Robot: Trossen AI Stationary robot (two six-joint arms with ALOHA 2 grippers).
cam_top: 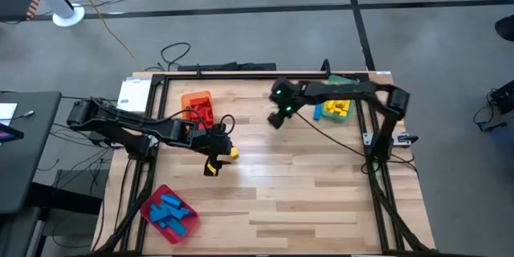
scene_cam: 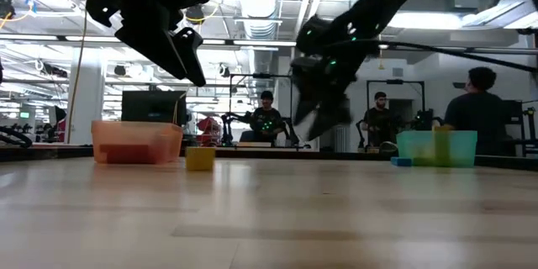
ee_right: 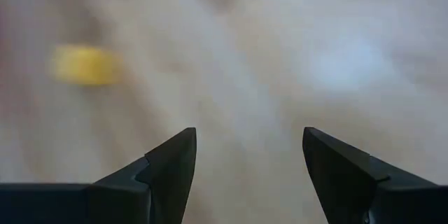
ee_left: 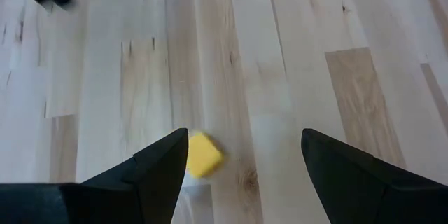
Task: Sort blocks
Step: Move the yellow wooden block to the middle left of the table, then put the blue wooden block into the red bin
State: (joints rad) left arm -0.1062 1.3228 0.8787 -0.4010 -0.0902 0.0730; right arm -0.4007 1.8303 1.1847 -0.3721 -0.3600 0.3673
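Note:
One yellow block [cam_top: 233,153] [ee_left: 203,155] lies flat on the wooden table, left of its middle. My left gripper [cam_top: 222,151] [ee_left: 245,136] hangs open just above it, slanting down, and the block shows beside one fingertip without touching it. My right gripper [cam_top: 278,117] [ee_right: 248,133] is open in the air over the table's far middle, with nothing between its fingers. The yellow block [ee_right: 84,64] shows blurred in its wrist view. In the low view the block [scene_cam: 200,158] stands below my left gripper [scene_cam: 189,67], and my right gripper [scene_cam: 318,122] hovers further right.
An orange tray [cam_top: 198,106] [scene_cam: 137,141] with red blocks stands at the far left. A green tray [cam_top: 337,108] [scene_cam: 437,147] with yellow blocks is at the far right, a blue block [cam_top: 318,115] beside it. A red tray [cam_top: 169,213] holds blue blocks at the near left. People stand beyond the table.

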